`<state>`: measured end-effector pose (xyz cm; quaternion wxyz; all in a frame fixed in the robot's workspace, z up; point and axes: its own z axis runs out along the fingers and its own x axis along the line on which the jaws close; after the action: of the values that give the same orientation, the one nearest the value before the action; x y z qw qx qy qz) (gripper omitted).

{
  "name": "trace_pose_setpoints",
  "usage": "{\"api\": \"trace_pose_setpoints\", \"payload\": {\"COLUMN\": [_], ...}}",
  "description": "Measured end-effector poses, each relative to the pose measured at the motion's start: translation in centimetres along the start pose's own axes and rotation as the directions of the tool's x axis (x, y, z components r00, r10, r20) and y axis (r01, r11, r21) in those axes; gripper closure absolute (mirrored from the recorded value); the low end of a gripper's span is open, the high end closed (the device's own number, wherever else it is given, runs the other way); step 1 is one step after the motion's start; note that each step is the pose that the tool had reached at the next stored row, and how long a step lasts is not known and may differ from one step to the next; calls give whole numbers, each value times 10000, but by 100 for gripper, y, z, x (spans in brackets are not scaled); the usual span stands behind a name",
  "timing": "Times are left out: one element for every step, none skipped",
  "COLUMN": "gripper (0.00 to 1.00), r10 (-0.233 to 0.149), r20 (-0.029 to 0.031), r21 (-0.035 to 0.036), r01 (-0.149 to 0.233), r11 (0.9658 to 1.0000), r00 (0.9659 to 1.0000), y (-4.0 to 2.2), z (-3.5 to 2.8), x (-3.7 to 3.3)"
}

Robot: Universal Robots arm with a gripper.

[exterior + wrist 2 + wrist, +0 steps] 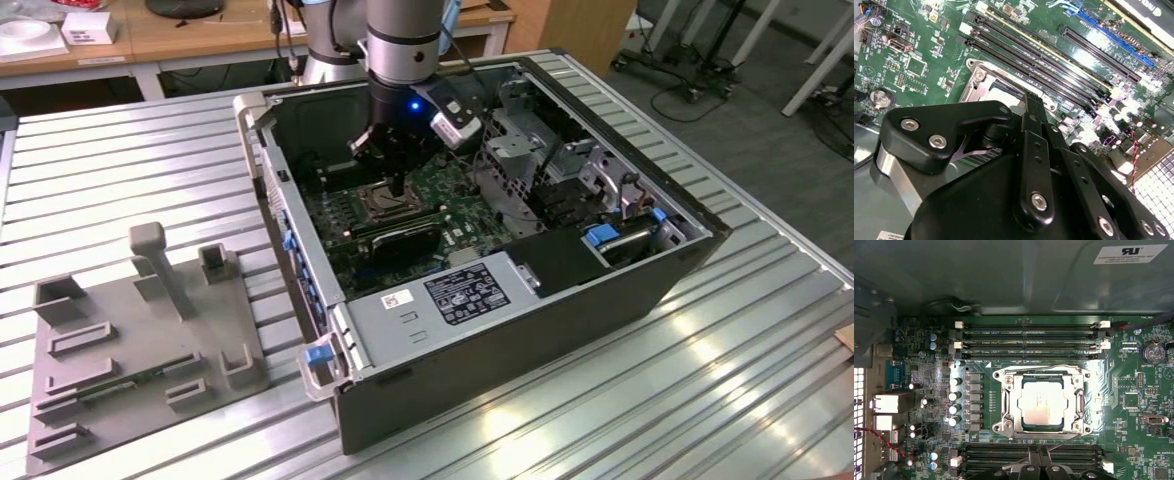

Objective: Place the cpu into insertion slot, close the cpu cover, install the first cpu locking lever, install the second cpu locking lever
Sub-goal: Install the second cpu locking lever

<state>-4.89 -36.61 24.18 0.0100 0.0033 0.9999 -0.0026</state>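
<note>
Jaws apparently closed, empty, above the cpu (1041, 403) seated under cpu cover (1041, 374).

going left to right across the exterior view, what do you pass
grey fixture plate → blue latch at the computer case's near corner → gripper over the motherboard → blue clip → bare slatted table

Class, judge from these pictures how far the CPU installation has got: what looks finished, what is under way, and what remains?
Done: the cpu sits in the insertion slot, and the cpu cover lies flat around it. In hand: the end effector holds nothing and hovers at the socket's edge, near a thin lever wire in the first wrist view. Left: whether either locking lever is latched cannot be told, so treat both as outstanding.
</note>
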Motion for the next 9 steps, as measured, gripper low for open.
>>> {"api": "trace_pose_setpoints", "payload": {"gripper": [89, 89, 89, 89, 89, 89, 89, 89, 89], "r10": [1, 0, -1, 0, 1, 2, 1, 0, 0], "r20": [1, 1, 0, 0, 0, 1, 2, 7, 15], "r21": [-2, -3, -2, -1, -2, -2, -5, -7, -10], "r01": [-1, 0, 1, 0, -1, -2, -1, 0, 0], "r11": [10000, 10000, 10000, 10000, 10000, 10000, 10000, 10000, 10000], "r00": [10000, 10000, 10000, 10000, 10000, 10000, 10000, 10000, 10000], "y": [-2, -6, -10, -13, -15, -18, -20, -21, -23], "z": [1, 1, 1, 0, 0, 0, 1, 3, 4], "x": [0, 0, 0, 1, 1, 2, 5, 13, 25]}}
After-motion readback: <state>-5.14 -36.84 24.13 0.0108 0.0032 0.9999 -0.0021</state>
